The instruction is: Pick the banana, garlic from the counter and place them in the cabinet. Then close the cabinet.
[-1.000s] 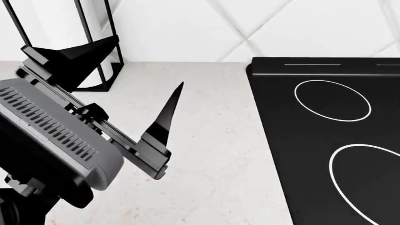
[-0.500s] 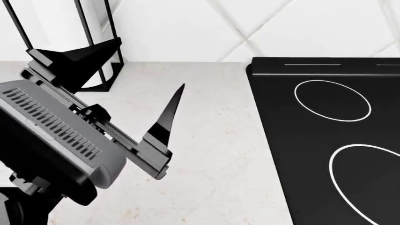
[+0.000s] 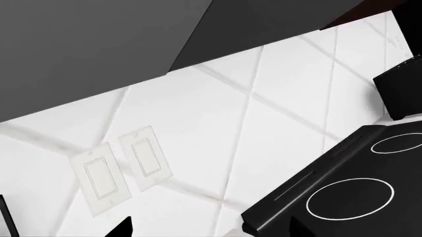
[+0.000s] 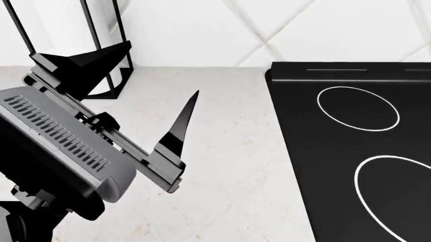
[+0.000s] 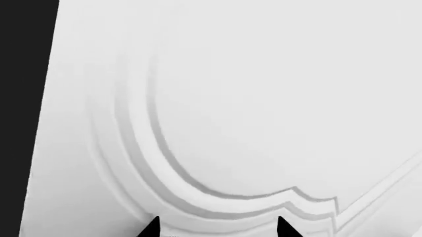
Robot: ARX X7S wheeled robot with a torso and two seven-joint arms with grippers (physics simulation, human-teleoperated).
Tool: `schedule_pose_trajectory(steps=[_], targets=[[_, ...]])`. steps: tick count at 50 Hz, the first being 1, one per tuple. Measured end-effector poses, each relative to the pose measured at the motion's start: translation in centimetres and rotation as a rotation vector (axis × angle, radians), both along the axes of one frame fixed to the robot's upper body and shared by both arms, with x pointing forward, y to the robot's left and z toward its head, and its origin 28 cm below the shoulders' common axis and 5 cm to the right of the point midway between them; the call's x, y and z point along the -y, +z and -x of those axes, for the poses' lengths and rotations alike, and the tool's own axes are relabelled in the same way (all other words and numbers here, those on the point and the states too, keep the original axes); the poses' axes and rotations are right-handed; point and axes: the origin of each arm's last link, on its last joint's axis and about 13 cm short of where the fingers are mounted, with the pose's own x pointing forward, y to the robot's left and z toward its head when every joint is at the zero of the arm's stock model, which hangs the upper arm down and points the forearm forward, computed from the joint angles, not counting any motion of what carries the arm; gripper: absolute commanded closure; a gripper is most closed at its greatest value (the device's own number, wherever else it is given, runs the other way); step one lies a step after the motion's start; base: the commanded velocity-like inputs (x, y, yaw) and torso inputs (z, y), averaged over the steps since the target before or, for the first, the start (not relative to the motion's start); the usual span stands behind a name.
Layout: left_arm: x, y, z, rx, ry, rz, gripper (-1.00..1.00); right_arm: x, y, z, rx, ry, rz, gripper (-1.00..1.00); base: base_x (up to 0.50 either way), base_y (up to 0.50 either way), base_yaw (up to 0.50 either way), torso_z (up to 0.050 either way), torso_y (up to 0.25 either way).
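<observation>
The counter (image 4: 229,166) fills the head view, white stone-look with faint tan specks, its visible surface bare. The black cooktop (image 4: 357,151) with white rings is set into it on the right, also seen in the left wrist view (image 3: 336,192). Diamond-tiled white backsplash (image 4: 269,30) runs behind; the left wrist view shows two wall switch plates (image 3: 122,168) on it. Paper-towel roll in a black frame (image 4: 74,45) stands at the back left of the counter.

Left gripper (image 4: 124,83) hangs above the counter's left part, in front of the paper-towel frame — fingers (image 4: 178,126) spread wide apart, nothing between them. Right gripper (image 5: 218,228) shows only as two dark fingertips (image 5: 150,228) in its wrist view, set apart, empty, facing a white panelled door (image 5: 231,98) with a curved moulding — close up.

Banana and garlic: in none of the views, location cannot be told.
</observation>
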Motion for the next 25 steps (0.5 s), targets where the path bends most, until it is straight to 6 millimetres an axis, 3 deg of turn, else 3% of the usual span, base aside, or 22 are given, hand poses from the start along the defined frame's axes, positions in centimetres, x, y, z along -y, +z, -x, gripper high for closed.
schedule_pose_trajectory(steps=[13, 25], targets=[[-0.1, -0.1, 0.0, -0.002, 0.003, -0.002, -1.00, -1.8, -0.1, -1.2, -0.009, -0.100, 0.124, -1.00, 0.00, 0.00, 0.00, -0.001, 0.000], [-0.2, -0.3, -0.1, -0.007, 0.005, -0.005, -1.00, -2.1, -0.5, -4.3, -0.134, -0.094, 0.169, -1.00, 0.00, 0.00, 0.00, -0.003, 0.000]])
